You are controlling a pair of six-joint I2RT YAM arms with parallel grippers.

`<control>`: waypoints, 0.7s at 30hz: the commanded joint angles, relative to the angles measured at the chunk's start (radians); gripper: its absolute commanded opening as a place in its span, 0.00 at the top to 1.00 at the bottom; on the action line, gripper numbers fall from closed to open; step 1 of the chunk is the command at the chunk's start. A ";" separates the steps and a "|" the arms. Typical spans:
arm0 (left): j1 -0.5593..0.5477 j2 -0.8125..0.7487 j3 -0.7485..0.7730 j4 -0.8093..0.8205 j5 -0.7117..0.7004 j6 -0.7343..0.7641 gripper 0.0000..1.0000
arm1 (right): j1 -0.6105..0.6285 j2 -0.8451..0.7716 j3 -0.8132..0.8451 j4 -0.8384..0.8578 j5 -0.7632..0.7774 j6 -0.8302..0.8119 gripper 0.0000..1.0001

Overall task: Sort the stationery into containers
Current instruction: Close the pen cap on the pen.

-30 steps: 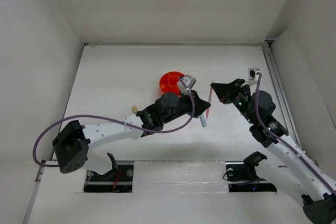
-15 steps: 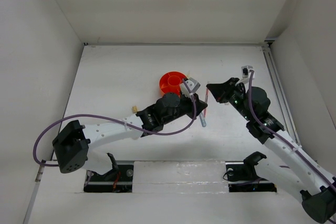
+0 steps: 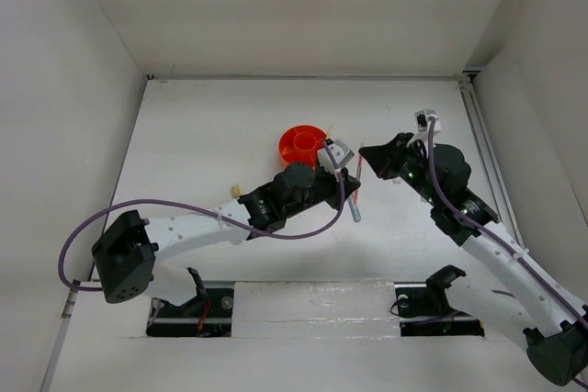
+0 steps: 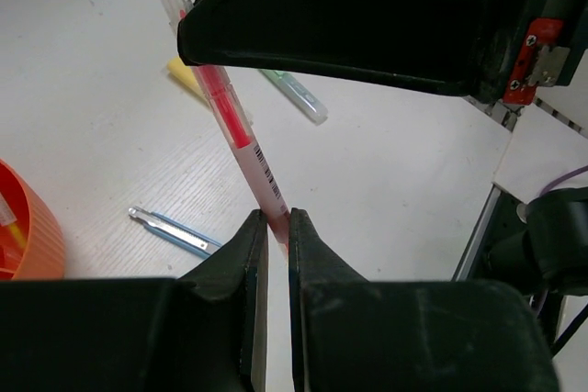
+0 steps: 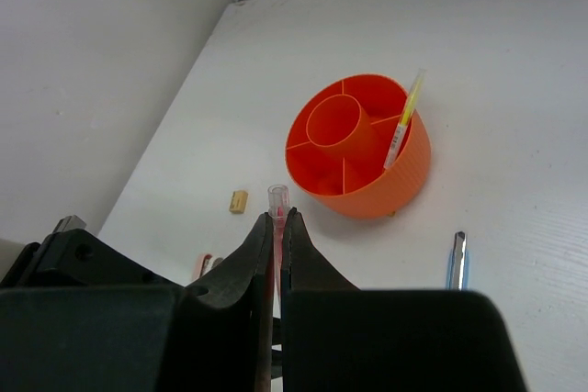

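Note:
A red pen (image 4: 241, 140) is held at both ends. My left gripper (image 4: 276, 219) is shut on its lower end. My right gripper (image 5: 278, 216) is shut just below its clear cap (image 5: 277, 196). In the top view the two grippers meet just right of the orange tub (image 3: 301, 144), the left (image 3: 352, 183) below the right (image 3: 366, 155). The tub (image 5: 367, 185) holds a yellow pen (image 5: 404, 121) in an outer compartment. On the table lie a grey-blue pen (image 4: 175, 231), a pale green pen (image 4: 296, 96), a tan eraser (image 5: 239, 201) and a pink-white eraser (image 5: 207, 263).
The grey-blue pen (image 3: 355, 211) lies under the left gripper's side. A yellow item (image 4: 184, 75) lies partly hidden behind the red pen. White walls close in the table on the left, back and right. The tan eraser (image 3: 235, 191) sits beside the left forearm.
My right gripper has moved slightly left, still holding the red pen's top end. My left gripper has kept hold of the pen and shifted only slightly.

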 commanded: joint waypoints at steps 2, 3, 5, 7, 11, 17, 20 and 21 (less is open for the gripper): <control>0.001 -0.087 0.015 0.194 -0.007 0.067 1.00 | 0.016 0.025 -0.034 -0.106 -0.128 -0.007 1.00; 0.001 -0.087 0.015 0.194 -0.007 0.067 1.00 | 0.016 0.025 -0.034 -0.106 -0.128 0.003 1.00; 0.001 -0.096 0.005 0.194 -0.021 0.076 1.00 | 0.016 0.025 -0.034 -0.106 -0.128 0.003 1.00; 0.001 -0.105 0.005 0.194 -0.047 0.076 1.00 | 0.016 0.025 -0.043 -0.106 -0.128 0.003 1.00; 0.001 -0.105 0.005 0.194 -0.057 0.085 1.00 | 0.025 0.015 -0.052 -0.106 -0.128 0.003 1.00; 0.001 -0.105 0.005 0.174 -0.047 0.094 1.00 | 0.025 0.034 -0.063 -0.106 -0.138 0.003 1.00; 0.001 -0.115 0.005 0.174 -0.057 0.103 1.00 | 0.025 0.034 -0.063 -0.097 -0.149 -0.006 1.00; 0.001 -0.124 0.005 0.174 -0.057 0.103 1.00 | 0.025 0.034 -0.063 -0.097 -0.158 -0.007 1.00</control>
